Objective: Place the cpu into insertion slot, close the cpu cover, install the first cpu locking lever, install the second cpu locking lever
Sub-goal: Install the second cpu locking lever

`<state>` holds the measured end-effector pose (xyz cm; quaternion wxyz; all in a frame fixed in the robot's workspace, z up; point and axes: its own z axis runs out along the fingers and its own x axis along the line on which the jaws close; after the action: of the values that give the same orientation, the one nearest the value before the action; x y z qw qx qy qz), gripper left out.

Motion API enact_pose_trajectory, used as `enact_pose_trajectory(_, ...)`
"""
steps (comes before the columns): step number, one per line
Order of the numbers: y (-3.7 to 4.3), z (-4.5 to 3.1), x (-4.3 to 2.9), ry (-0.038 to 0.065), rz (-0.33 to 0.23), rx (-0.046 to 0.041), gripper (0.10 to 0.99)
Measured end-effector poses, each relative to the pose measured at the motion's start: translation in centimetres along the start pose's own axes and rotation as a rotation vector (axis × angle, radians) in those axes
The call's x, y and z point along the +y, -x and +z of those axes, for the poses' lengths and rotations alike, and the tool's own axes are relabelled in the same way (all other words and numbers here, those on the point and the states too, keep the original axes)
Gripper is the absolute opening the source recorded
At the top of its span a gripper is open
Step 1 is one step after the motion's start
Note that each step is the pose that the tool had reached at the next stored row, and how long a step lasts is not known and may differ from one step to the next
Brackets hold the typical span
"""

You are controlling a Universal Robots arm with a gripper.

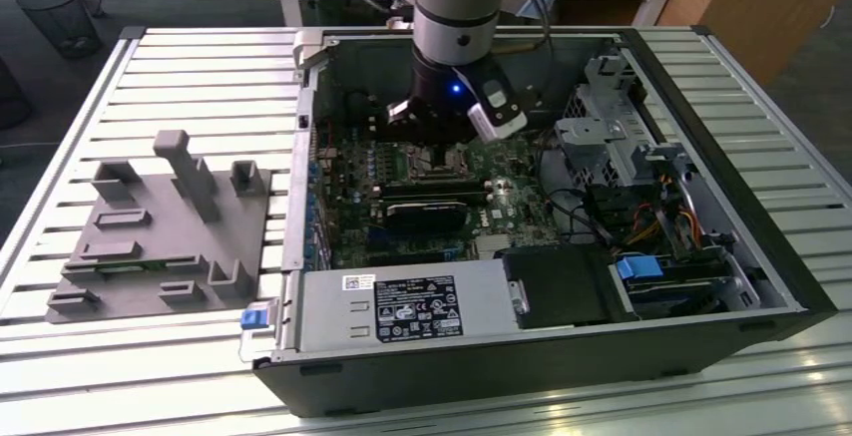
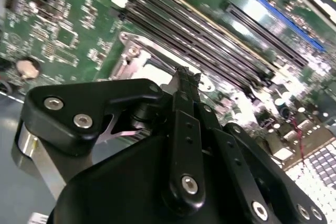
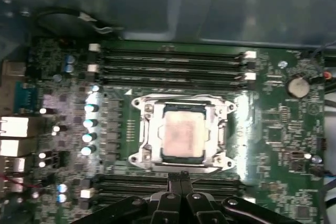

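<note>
A: Where is the small square chip with the dull silver-grey metal top, the cpu [image 3: 182,134], sitting?

B: It is lying flat inside the insertion slot [image 3: 181,157], the square black-rimmed socket near the middle of the green circuit board [image 3: 273,124]. The thin silvery metal frame plate, the cpu cover [image 3: 149,129], is lying down around it, with the chip's top showing through its square window.

A: And the locking levers?

B: A thin wire is running along the socket's edge on the gripper's side, probably one of them, but I cannot tell whether it is latched.

A: What is the black two-fingered gripper [image 3: 180,178] doing?

B: It is hovering just beside the socket, over the edge nearest the long black memory slots [image 3: 168,186]. In both wrist views its fingers [image 2: 185,85] are pressed together, with nothing between them.

A: What is lying further out?

B: A second bank of long black memory slots [image 3: 170,66] is running along the socket's far side, and a round silver coin battery [image 3: 297,86] is sitting toward a corner of the board. In the exterior view, the open black computer case [image 1: 745,256] is lying on its side on the slatted metal table [image 1: 200,67], and a grey plastic fixture block [image 1: 160,231] is standing near the table's edge at the exterior view's left.
</note>
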<state>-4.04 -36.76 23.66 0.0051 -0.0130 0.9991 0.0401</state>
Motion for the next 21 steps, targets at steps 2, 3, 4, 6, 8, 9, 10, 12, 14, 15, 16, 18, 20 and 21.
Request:
enact_pose_trajectory(2, -0.47, 0.05, -0.04, 0.000, 0.000, -0.0001, 0.106)
enact_pose_trajectory(3, -0.56, 0.13, -0.06, 0.000, 0.000, -0.0002, 0.106)
enact_pose_trajectory(4, -0.56, 0.23, -0.11, 0.001, 0.000, 0.0001, 0.106)
enact_pose_trajectory(6, -0.58, 0.35, -0.32, 0.007, 0.000, 0.0001, 0.106)
enact_pose_trajectory(8, -0.67, 0.46, -0.61, 0.015, 0.000, -0.0003, 0.106)
enact_pose_trajectory(9, -0.83, 0.50, -0.68, 0.019, 0.000, -0.0005, 0.106)
enact_pose_trajectory(10, -1.04, 0.51, -0.74, 0.023, 0.000, -0.0005, 0.106)
enact_pose_trajectory(12, -1.73, 0.56, -0.77, 0.026, 0.000, -0.0006, 0.106)
enact_pose_trajectory(14, -2.02, 0.75, -0.77, 0.026, 0.000, -0.0006, 0.106)
enact_pose_trajectory(15, -2.07, 0.91, -0.78, 0.026, 0.000, -0.0005, 0.106)
enact_pose_trajectory(16, -2.10, 1.10, -0.80, 0.026, 0.000, -0.0006, 0.106)
enact_pose_trajectory(18, -2.14, 1.45, -0.83, 0.026, 0.000, -0.0006, 0.106)
enact_pose_trajectory(20, -2.19, 1.66, -0.86, 0.030, 0.000, -0.0005, 0.106)
enact_pose_trajectory(21, -2.22, 1.71, -0.92, 0.035, 0.000, -0.0007, 0.106)
